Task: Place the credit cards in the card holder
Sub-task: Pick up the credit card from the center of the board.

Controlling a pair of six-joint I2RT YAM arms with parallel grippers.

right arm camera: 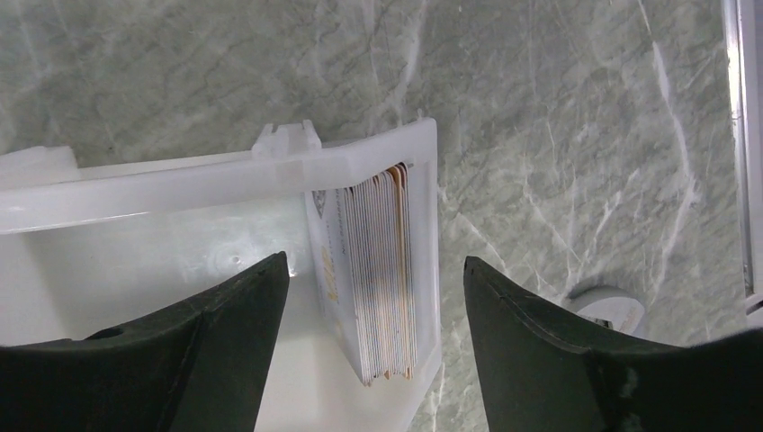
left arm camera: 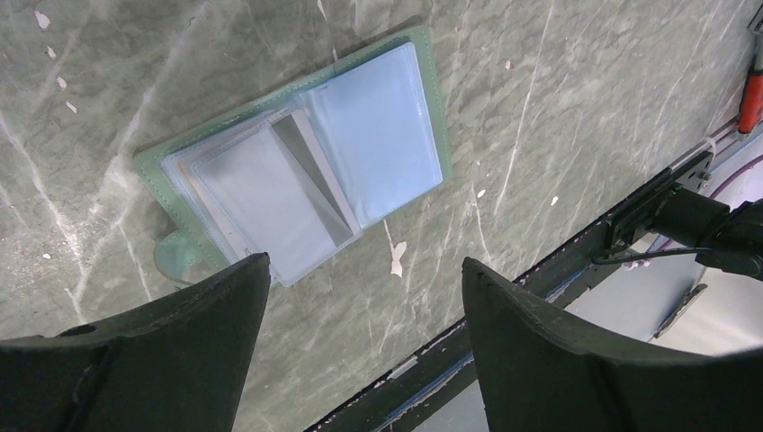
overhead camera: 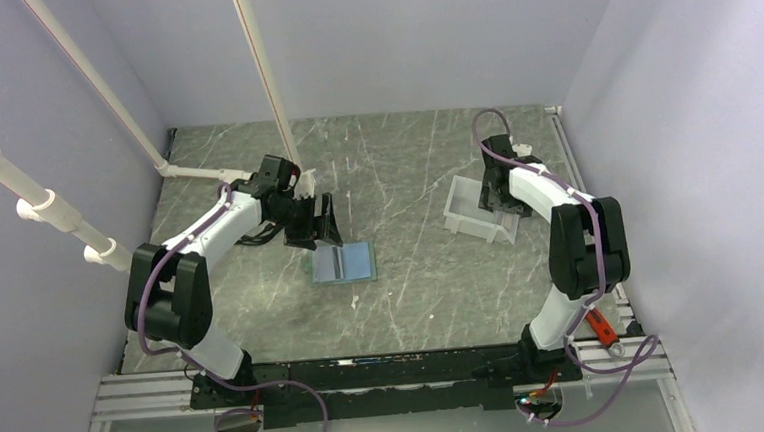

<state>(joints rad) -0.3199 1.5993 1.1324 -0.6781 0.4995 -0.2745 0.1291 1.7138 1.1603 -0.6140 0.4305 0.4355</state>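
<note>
Card holder (overhead camera: pixel 343 263): lies opened flat on the marbled table (overhead camera: pixel 413 294), light blue inside facing up, sage-green edge showing around it; left of the table's middle.
Holder detail: in the left wrist view its clear pocket pages (left arm camera: pixel 270 193) are fanned at the fold, one page lifted off the rest (whether a card sits in any pocket cannot be told).
Left gripper (overhead camera: pixel 320 225): hangs just behind the holder and above it, apart from it; fingers (left arm camera: pixel 180 333) spread wide, nothing between them.
Credit cards (right arm camera: pixel 378 279): a tight stack standing on edge inside the white bin (right arm camera: pixel 225 171), pressed against its end wall; pale faces, some orange edges.
White bin: on the right side of the table, well apart from the holder.
Right gripper (overhead camera: pixel 497 194): over the bin, pointing down at the stack; fingers (right arm camera: pixel 225 315) released and wide, one on each side of the cards, holding none.
</note>
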